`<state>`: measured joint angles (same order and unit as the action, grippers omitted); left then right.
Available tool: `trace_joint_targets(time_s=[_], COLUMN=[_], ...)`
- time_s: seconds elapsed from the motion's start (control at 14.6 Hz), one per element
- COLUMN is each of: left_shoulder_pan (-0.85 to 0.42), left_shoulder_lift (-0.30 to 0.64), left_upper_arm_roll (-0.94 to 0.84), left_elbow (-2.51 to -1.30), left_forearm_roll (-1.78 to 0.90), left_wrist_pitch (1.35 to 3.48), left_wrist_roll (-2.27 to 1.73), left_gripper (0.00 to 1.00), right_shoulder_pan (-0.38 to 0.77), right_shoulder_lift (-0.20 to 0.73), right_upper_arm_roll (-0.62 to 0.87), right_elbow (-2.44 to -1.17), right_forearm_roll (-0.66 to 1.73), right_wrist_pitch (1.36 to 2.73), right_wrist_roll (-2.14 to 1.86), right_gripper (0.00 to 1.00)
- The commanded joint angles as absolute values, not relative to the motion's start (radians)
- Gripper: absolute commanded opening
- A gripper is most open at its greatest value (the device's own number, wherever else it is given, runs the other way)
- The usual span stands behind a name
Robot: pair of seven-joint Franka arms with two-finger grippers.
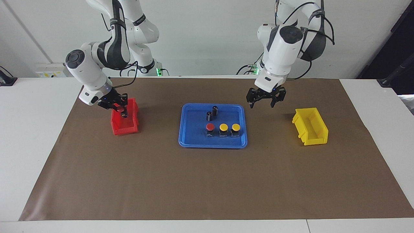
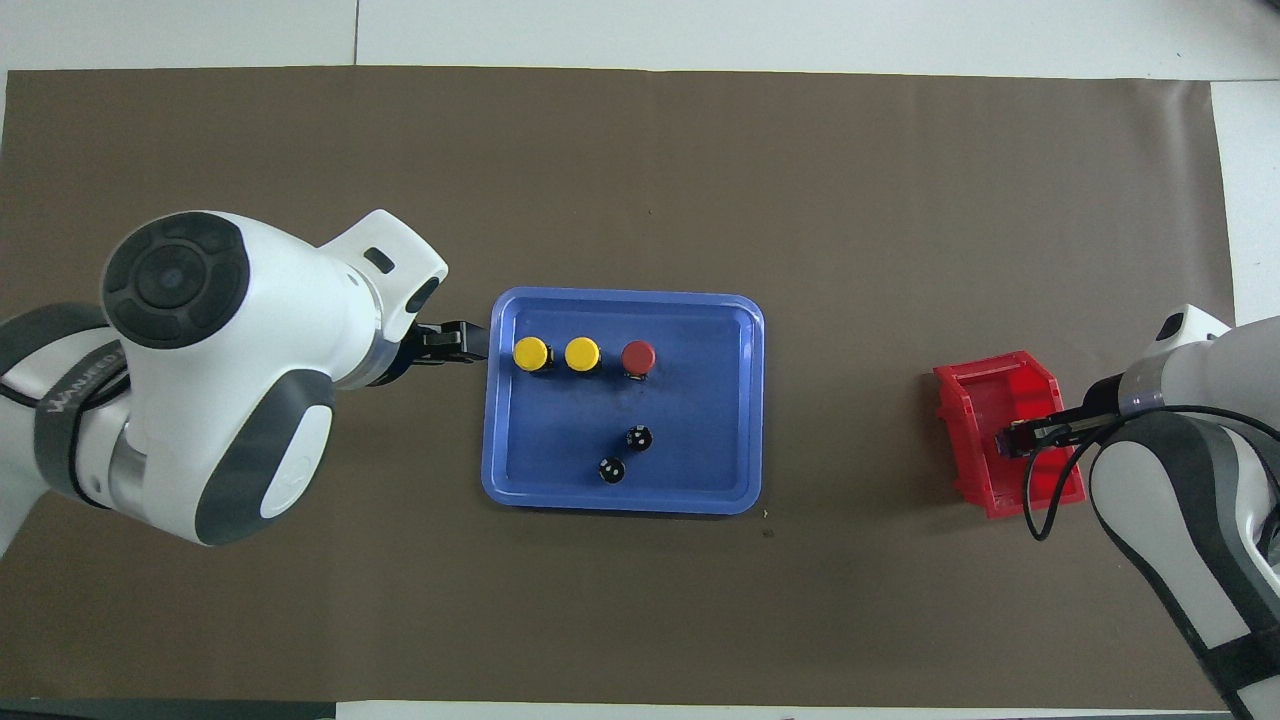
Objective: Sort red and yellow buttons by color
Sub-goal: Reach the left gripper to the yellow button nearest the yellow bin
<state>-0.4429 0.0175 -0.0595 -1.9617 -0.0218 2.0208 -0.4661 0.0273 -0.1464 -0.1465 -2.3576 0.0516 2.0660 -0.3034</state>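
Clearly light and rigid, each button wants a pinch on its blocky black base, not the slick domed cap. Centre frame in the blue tray [image 1: 190,142] sit one red button [image 1: 210,127] and two yellow buttons [image 1: 229,128]. At left, the right end effector [image 1: 123,112] is clamped on another red button [image 1: 121,109] over the red bin [image 1: 120,130]. The left end effector [image 1: 266,101], fingers apart, hangs right of centre, beside the tray.

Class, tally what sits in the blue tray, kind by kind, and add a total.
Yellow buttons: 2
Red button: 1
Dark cylinders: 2
Total in the blue tray: 5
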Motion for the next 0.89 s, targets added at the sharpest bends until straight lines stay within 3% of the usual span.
trace_joint_targets(time_s=[0.0,0.82], left_shoulder_pan=[-0.483,-0.549], left_shoulder_lift=[0.072,0.216], left_upper_arm_roll=[-0.041,-0.040], left_elbow=[-1.965,-1.977], left_forearm_roll=[-0.014,-0.012], left_wrist_pitch=[2.100,2.272], left_wrist_roll=[-0.523,-0.633], left_gripper=[0.81,0.77], right_shoulder_pan=[0.009,0.006], right_shoulder_lift=[-0.199,-0.225], right_upper_arm_roll=[-0.138,-0.138], right_elbow=[-2.433,-2.497], right_forearm_roll=[0.034,0.034], right_wrist_pitch=[2.098,2.135], right_wrist_roll=[-0.296,-0.296], right_gripper=[0.13,0.16])
